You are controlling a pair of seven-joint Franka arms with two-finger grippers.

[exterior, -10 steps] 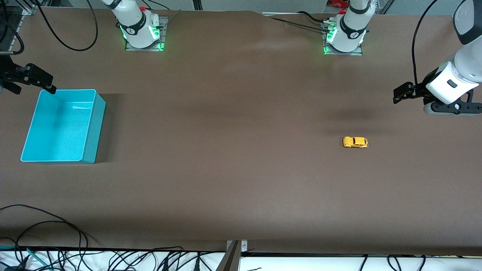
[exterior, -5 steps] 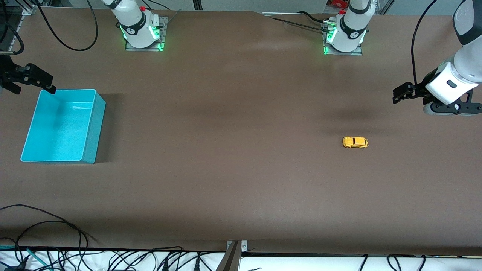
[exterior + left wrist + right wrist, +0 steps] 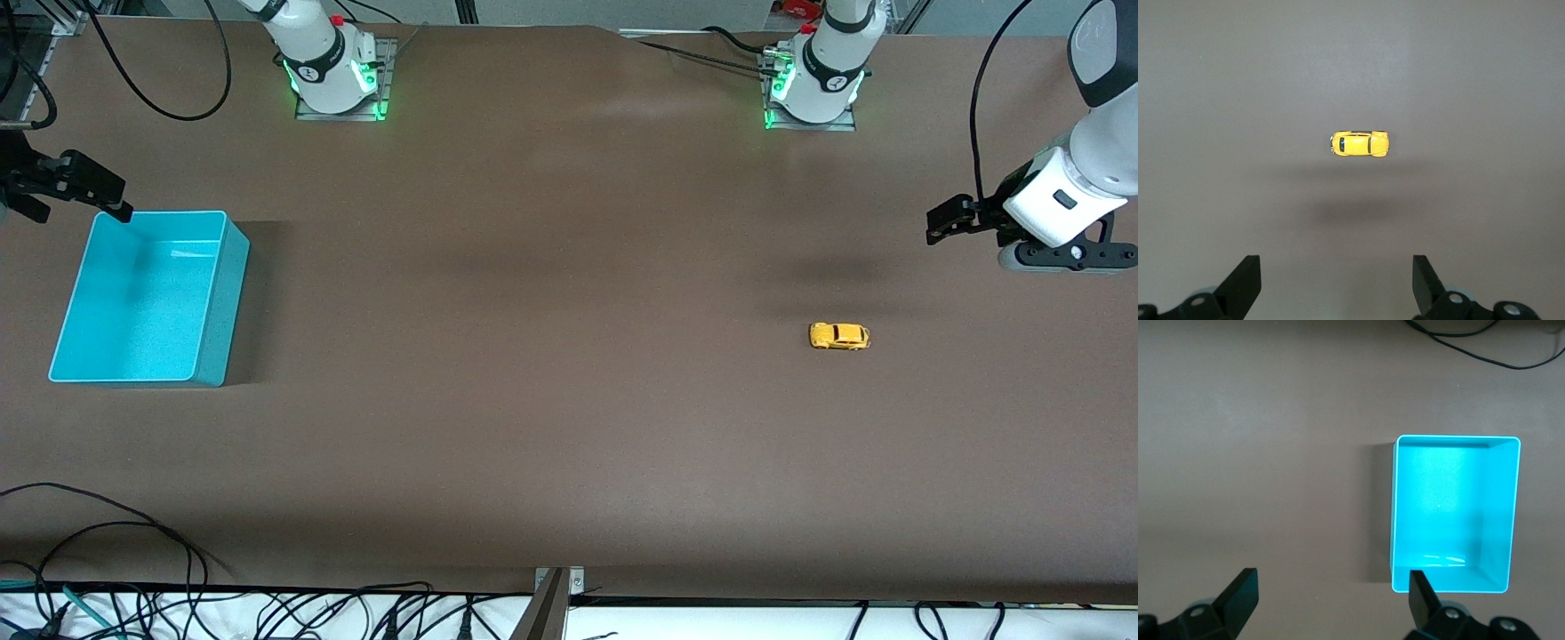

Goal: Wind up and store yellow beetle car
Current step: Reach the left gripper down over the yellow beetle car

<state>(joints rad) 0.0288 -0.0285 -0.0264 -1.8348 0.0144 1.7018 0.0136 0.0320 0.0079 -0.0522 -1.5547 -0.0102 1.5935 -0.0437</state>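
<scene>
The yellow beetle car stands on its wheels on the brown table toward the left arm's end. My left gripper hangs high over the table beside the car, open, with nothing between its fingers. At the right arm's end my right gripper hovers open and empty over the table, just beside the turquoise bin's corner. The bin holds nothing.
Both arm bases stand along the table edge farthest from the front camera. Loose black cables lie at the table's nearest edge toward the right arm's end. The same cables show near the bin in the right wrist view.
The left gripper has drifted very slightly; the car, the bin and the right gripper have not moved.
</scene>
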